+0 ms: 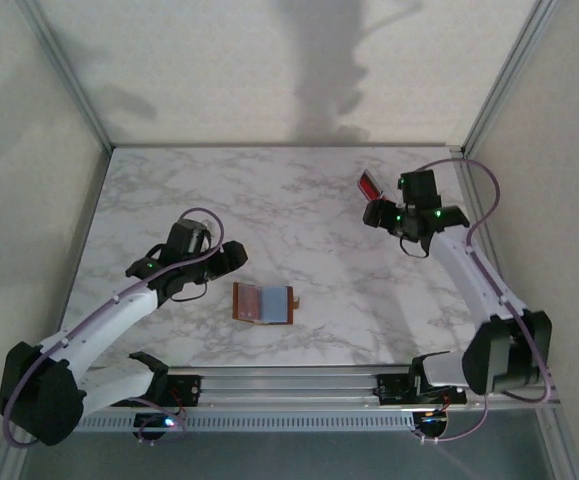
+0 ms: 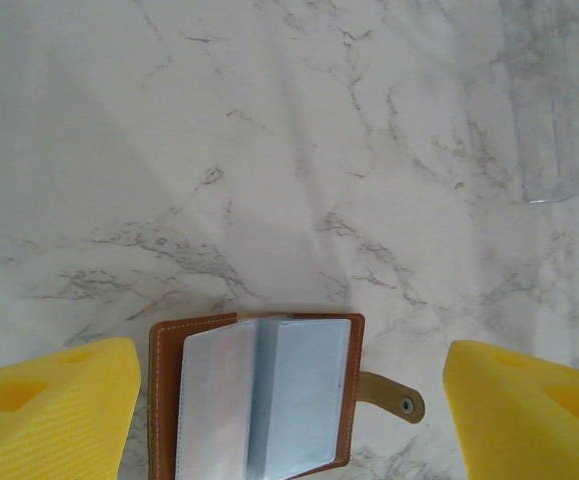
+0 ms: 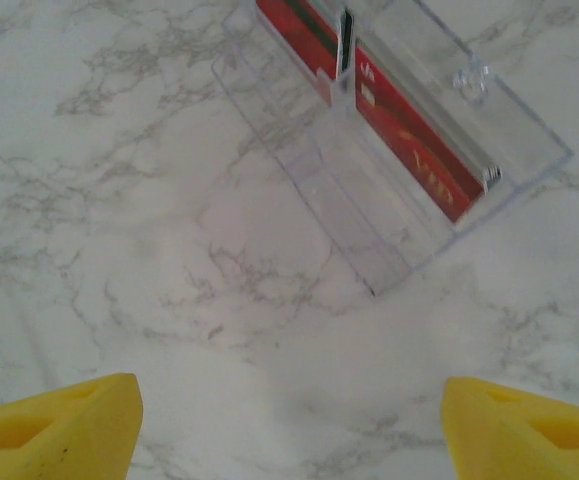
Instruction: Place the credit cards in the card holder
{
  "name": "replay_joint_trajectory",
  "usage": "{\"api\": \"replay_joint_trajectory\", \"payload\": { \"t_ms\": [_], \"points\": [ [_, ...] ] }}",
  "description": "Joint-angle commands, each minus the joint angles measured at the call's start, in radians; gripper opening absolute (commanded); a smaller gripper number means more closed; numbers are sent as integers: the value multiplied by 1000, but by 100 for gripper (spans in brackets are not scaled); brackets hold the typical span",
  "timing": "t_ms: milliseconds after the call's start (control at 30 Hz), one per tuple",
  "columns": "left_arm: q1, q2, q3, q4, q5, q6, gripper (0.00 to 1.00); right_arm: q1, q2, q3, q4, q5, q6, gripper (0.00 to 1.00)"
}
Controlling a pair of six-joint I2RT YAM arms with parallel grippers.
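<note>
Yellow pads (image 2: 49, 415) of L gripper (image 1: 227, 257) stand wide apart, nothing held. Card holder (image 2: 259, 400) lies open and flat below the gap between them, close to near edge of table (image 1: 169, 190), approx. mid-width, snap tab (image 2: 394, 397) pointing toward R edge. Pale blue-grey leaves show inside; card or empty pocket, cannot tell. R gripper (image 1: 379, 213) is likewise wide open and empty, poised just short of clear tray (image 3: 369, 220) near far R corner. Red card (image 3: 409, 150) sits inside tray. Hazards, by judgement: (1) tray looks light and unfixed, so an off-ctr pinch may drag or tip it w/ the card; (2) card is thin and slick, so a shallow grip may let it twist or drop; (3) card holder is unrestrained, so insertion force may push it along table or flop leaves shut unless L gripper pins it first.
</note>
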Motion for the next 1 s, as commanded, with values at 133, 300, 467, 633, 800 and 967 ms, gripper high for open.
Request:
{"api": "replay_joint_trajectory", "payload": {
  "t_ms": [133,300,467,633,800,967],
  "points": [
    [3,80,45,-32,24,70,79,-177,195,191,11,-148,-116,79],
    [11,135,48,-21,30,83,67,-250,362,301,36,-258,-153,69],
    [25,197,75,-9,57,97,51,-257,493,367,36,-320,-223,58],
    [29,229,98,-11,64,102,50,-257,588,428,16,-396,-246,49],
    [32,212,86,-19,66,95,50,-257,593,399,67,-538,-245,40],
    [34,180,62,-34,60,95,50,-251,599,385,73,-606,-268,36]
  ]
}}
